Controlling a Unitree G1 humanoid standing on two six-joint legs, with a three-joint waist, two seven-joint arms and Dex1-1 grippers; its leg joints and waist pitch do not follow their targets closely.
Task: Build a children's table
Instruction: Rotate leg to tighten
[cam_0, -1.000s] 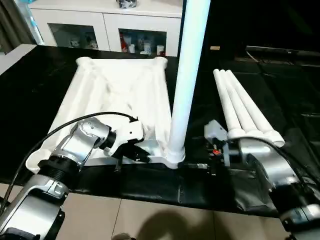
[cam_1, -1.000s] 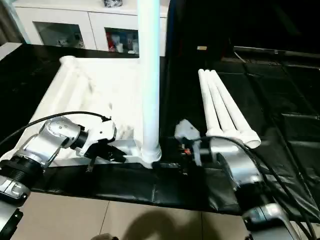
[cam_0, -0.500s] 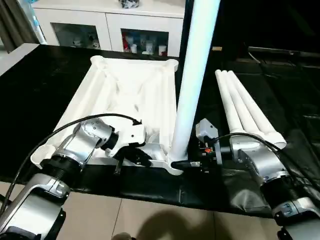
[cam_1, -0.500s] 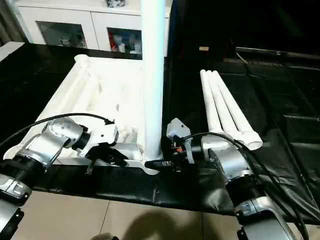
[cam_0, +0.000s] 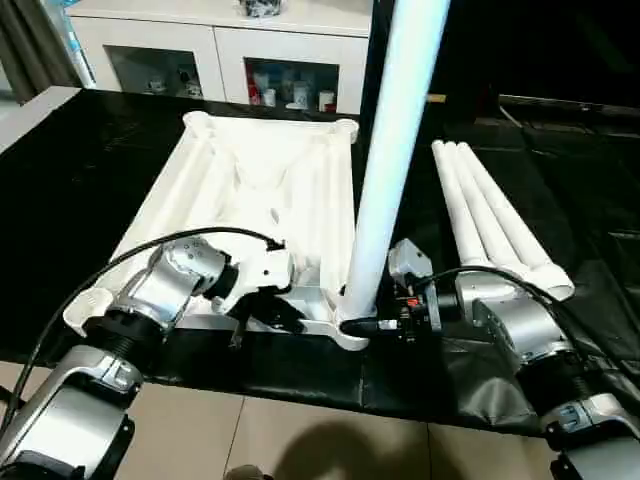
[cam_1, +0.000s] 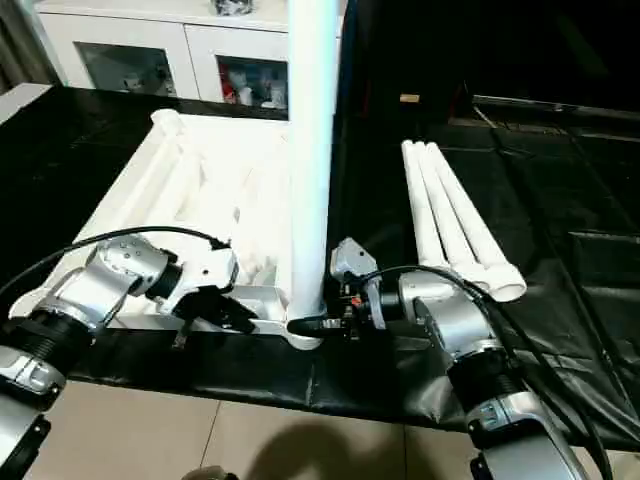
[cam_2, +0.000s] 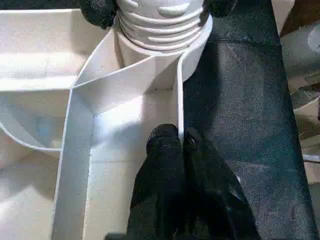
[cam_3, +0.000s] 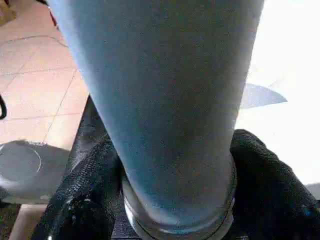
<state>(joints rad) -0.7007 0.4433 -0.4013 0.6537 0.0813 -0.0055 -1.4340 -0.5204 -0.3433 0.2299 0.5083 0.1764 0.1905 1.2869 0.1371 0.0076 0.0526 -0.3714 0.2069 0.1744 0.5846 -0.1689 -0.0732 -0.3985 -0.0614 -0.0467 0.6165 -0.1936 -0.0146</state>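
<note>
The children's table top lies upside down, ribs up, on a black-covered work surface. One white leg stands upright in the near right corner socket. Three more legs lie side by side to the right. My left gripper is shut on the thin near wall of the top, just left of that socket. My right gripper reaches in from the right at the foot of the upright leg. Its fingers press against both sides of the leg.
A white glass-door cabinet stands behind the work surface. The black cover spreads left and right of the top, wrinkled at the near right. Tiled floor runs along the near edge. A black cable loops over my left forearm.
My right gripper has moved left to the foot of the upright leg and closed in around it. My left gripper keeps its hold on the top's wall. The camera shifted slightly.
</note>
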